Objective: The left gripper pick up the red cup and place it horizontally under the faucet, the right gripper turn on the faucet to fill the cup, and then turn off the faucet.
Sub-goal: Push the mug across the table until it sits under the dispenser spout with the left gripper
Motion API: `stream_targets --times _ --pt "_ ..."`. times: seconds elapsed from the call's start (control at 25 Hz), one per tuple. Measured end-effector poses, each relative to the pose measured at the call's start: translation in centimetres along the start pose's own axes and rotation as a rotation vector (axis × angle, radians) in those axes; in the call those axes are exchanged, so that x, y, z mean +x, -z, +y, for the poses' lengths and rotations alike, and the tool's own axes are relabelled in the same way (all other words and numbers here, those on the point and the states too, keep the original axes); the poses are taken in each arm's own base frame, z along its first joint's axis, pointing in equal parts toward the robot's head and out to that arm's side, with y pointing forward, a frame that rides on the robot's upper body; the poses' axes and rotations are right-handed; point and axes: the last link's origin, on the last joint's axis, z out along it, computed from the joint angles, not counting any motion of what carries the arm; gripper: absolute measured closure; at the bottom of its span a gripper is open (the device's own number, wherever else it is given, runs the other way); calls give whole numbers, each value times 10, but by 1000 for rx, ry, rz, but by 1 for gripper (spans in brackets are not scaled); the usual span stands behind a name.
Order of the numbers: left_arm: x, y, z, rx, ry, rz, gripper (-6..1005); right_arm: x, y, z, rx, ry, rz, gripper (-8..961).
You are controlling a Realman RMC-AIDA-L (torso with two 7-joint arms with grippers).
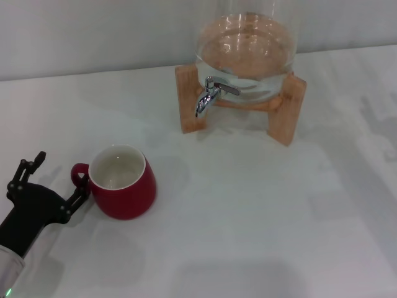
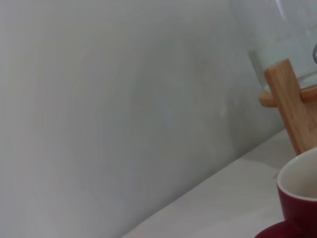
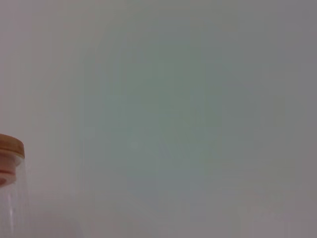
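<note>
From the head view, my left gripper (image 1: 53,181) sits at the handle side of the cup (image 1: 122,182), fingers spread wide, one fingertip close to the loop handle, nothing held. The cup stands upright on the desk (image 1: 260,223), well apart from the faucet (image 1: 211,94), on the near side of it and toward my left. I judge the cup stiff, fairly heavy for its size, glazed and slippery, and likely to chip if dropped. The handle or the rim wall beside it looks like the surest hold; the rounded belly would slide between my fingers. The faucet's lever lies across the jar (image 1: 247,46), spout pointing down, no water running. My right gripper is not in sight here.

From the left wrist view, I see the cup's cream rim (image 2: 298,191), part of its red body and handle close by, and part of the stand (image 2: 292,106) and jar beyond it; my own fingers do not show.

From the right wrist view, just a jar (image 3: 10,188) with a wooden lid against a bare wall; neither cup, faucet nor my right gripper shows.
</note>
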Motion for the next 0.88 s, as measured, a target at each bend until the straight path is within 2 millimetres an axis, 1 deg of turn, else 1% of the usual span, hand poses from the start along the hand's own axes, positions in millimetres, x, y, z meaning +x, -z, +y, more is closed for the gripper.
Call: stream_targets --times 0.88 --pt "0 -1 -3 13 -9 0 124 0 2 -1 0 1 2 232"
